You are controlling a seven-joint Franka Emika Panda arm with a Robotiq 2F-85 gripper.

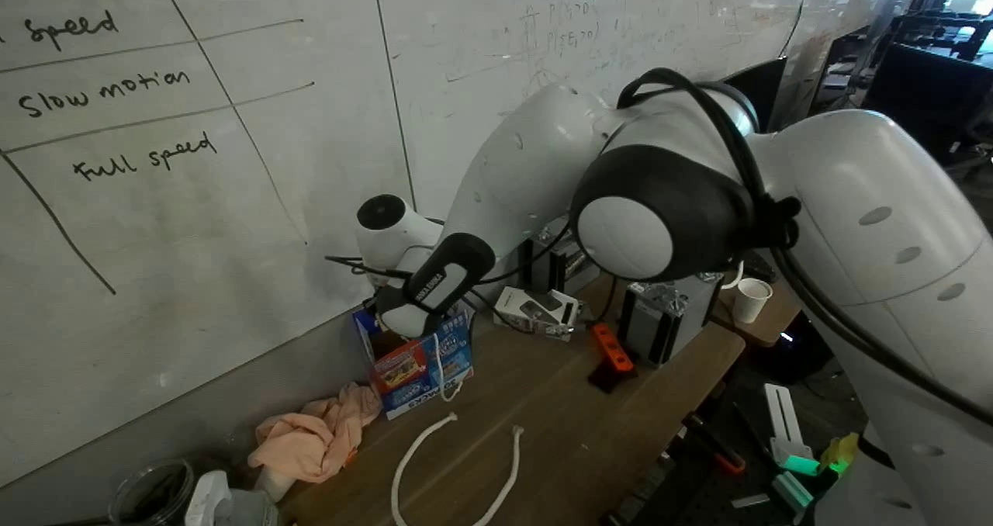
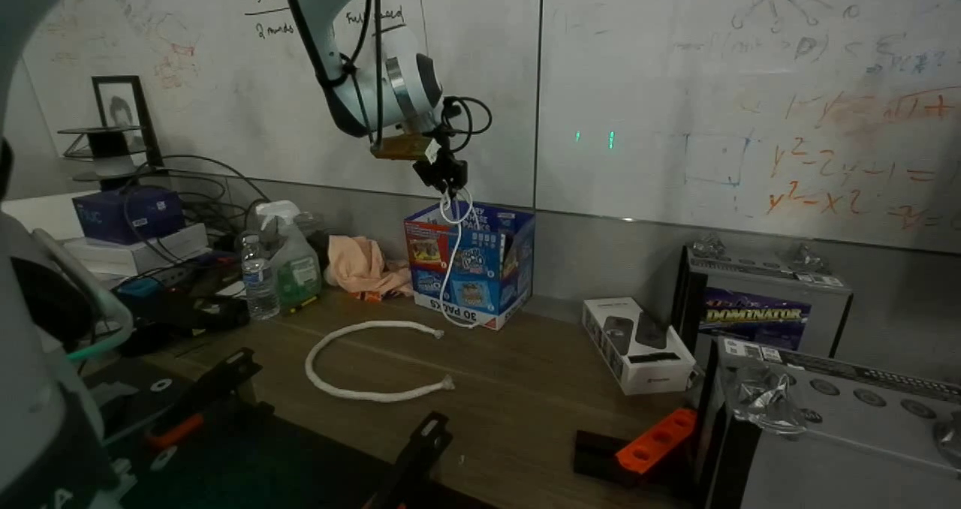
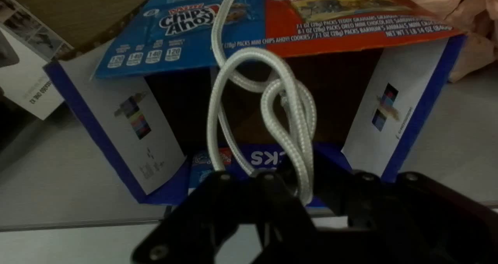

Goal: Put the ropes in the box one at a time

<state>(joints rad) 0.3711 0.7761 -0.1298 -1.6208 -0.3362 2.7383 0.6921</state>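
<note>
My gripper (image 2: pixel 450 188) is above the open top of the blue and red snack box (image 2: pixel 469 269). It is shut on a white rope (image 2: pixel 449 269), which hangs in loops from the fingers. One length drapes down outside the box's front to the table. In the wrist view the fingers (image 3: pixel 307 178) pinch the rope (image 3: pixel 255 53), with loops over the dark opening of the box (image 3: pixel 342 30). A thicker white rope (image 2: pixel 319 374) lies curved on the table before the box; it also shows in an exterior view (image 1: pixel 397 479). There the arm hides the gripper.
A peach cloth (image 2: pixel 360 265), a spray bottle (image 2: pixel 294 261) and a water bottle (image 2: pixel 259 280) stand beside the box. A white carton (image 2: pixel 638 347), an orange tool (image 2: pixel 657 441) and grey metal cases (image 2: pixel 841 434) are on the other side. The whiteboard wall (image 2: pixel 713 179) is close behind.
</note>
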